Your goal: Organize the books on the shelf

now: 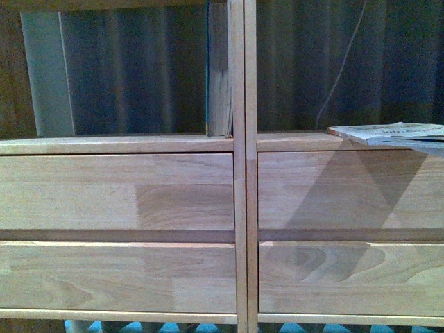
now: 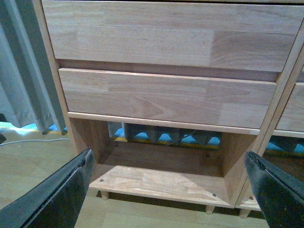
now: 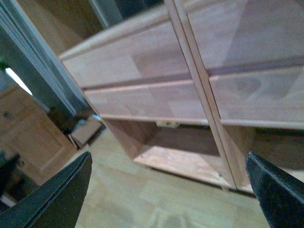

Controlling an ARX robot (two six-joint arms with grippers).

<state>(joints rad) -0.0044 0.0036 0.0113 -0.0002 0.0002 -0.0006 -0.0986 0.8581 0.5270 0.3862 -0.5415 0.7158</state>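
Only the front view shows the books. It looks at the shelf [image 1: 239, 208] from close up. A tan book [image 1: 219, 69] stands upright in the upper left cubby, pressed against the middle post. A thin book [image 1: 388, 132] lies flat in the upper right cubby, and its corner pokes out past the front edge. A thin cord [image 1: 341, 66] hangs down behind it. Under each cubby are two drawers [image 1: 118, 194]. Only the wrist views show the claws. In the left wrist view the left claw [image 2: 168, 159] has its two fingers [image 2: 61, 194] far apart with nothing between them, low down in front of the bottom cubby [image 2: 161, 175]. That view also shows the short legs [image 2: 104, 194], the floor [image 2: 38, 156] and a grey curtain [image 2: 19, 71] beside the shelf. The right wrist view is blurry. The right claw [image 3: 168, 159] is spread wide too and holds nothing. Off to one side is something brown, maybe a cupboard [image 3: 33, 137].
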